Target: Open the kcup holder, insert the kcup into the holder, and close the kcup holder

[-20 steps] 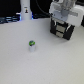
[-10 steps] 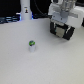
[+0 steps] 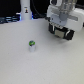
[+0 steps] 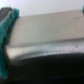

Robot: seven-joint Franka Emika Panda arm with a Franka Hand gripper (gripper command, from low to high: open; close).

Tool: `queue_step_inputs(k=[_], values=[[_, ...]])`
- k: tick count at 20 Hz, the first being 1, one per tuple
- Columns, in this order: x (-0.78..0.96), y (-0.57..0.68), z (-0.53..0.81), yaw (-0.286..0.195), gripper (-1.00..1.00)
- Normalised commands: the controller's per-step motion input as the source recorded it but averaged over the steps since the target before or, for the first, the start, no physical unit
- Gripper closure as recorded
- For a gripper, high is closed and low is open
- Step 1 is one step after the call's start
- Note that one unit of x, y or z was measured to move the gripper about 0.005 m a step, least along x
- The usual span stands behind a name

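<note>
Presently the claw is seen at the kcup holder, though its opening cannot be told. Well apart, the kcup is left standing on the white bench.

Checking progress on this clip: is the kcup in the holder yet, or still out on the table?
Out. The kcup stands alone on the white table, apart from the gripper and the kcup holder.

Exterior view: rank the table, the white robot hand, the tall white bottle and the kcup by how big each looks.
1. The table, filling most of the picture.
2. The white robot hand.
3. The tall white bottle, cut off at the top edge, so its full size is unsure.
4. The kcup, by far the smallest.
</note>
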Motion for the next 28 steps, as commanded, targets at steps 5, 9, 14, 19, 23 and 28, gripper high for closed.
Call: queue_step_inputs(k=[5, 9, 14, 19, 23, 28], values=[[0.92, -0.36, 0.23, -0.086, 1.00], [0.89, -0.33, 0.24, -0.051, 1.00], [0.85, -0.38, 0.24, -0.080, 1.00], [0.67, -0.36, 0.18, -0.068, -1.00], [0.59, -0.36, 0.23, -0.085, 1.00], [0.08, -0.10, 0.33, -0.062, -1.00]])
